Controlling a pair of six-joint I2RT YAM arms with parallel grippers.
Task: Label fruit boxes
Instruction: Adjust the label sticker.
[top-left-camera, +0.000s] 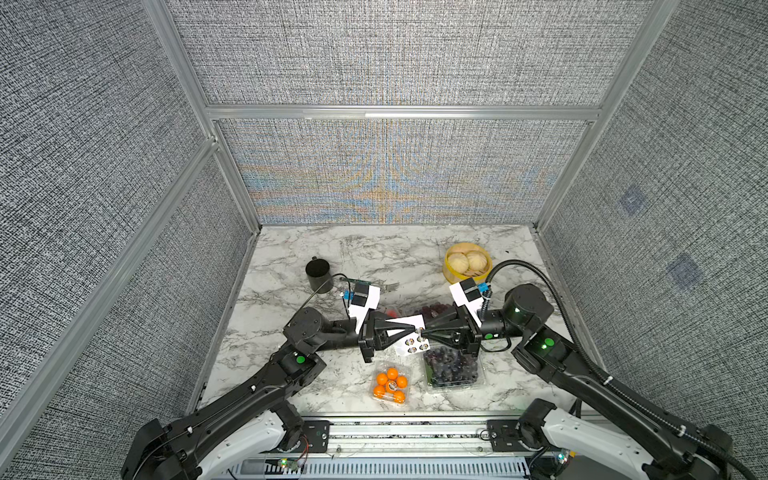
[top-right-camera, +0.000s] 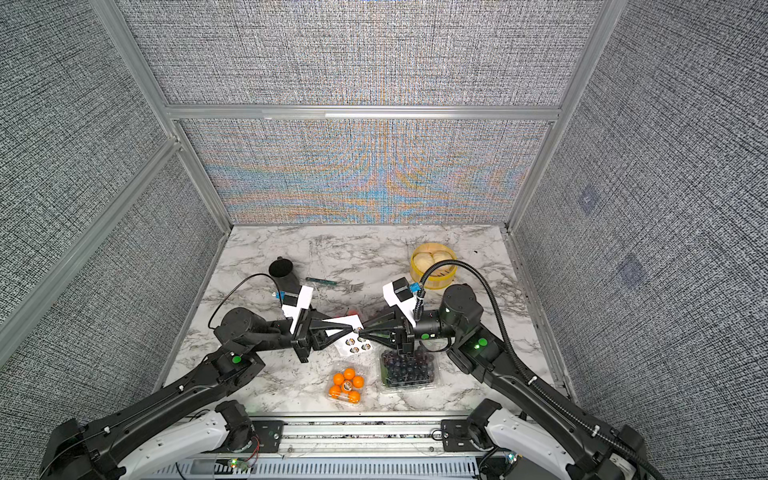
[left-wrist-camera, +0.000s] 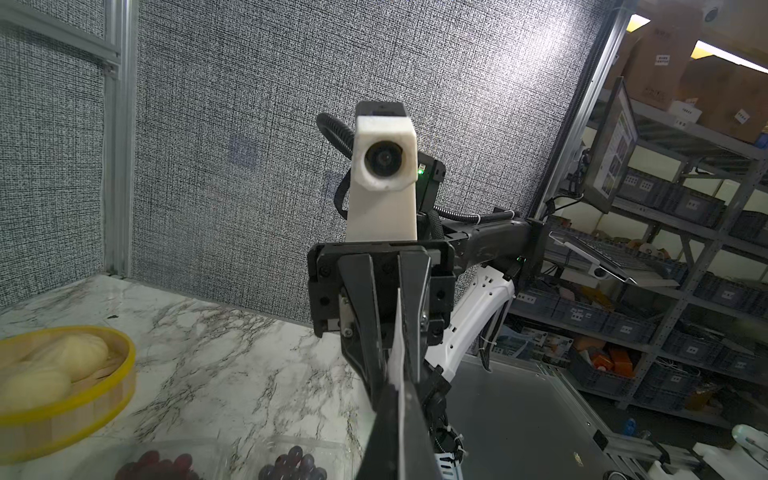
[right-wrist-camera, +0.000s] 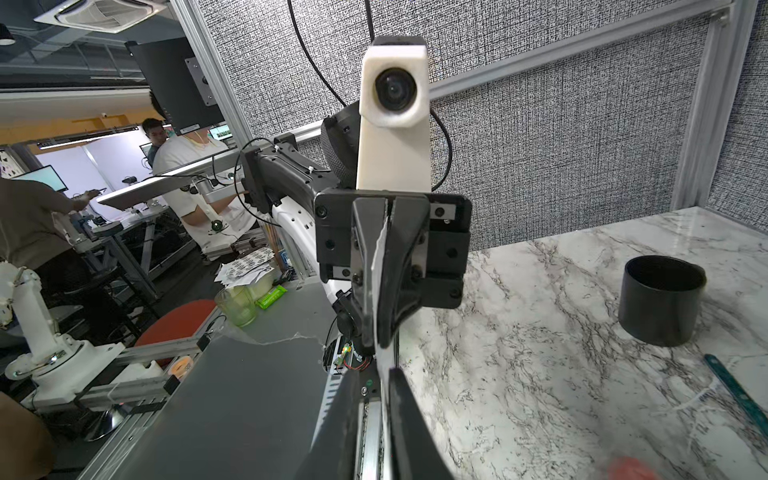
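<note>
A sticker sheet (top-left-camera: 411, 321) is pinched by the left hand (top-left-camera: 414, 329). The right hand (top-left-camera: 424, 331) is narrowed at its edge, grip not discernible. A label (top-left-camera: 419, 331) is judged mid-peel. Next it must be pressed onto the dark grape box (top-left-camera: 454, 370) on the tabletop (top-left-camera: 332, 257) beneath.

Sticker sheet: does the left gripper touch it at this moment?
Touching. In the right wrist view the white sticker sheet runs edge-on between the shut jaws of the left gripper, pinched with no gap.

Bright even overhead light; moiré on back wall (top-left-camera: 386, 187), wide-angle bowing, blurred foreground
</note>
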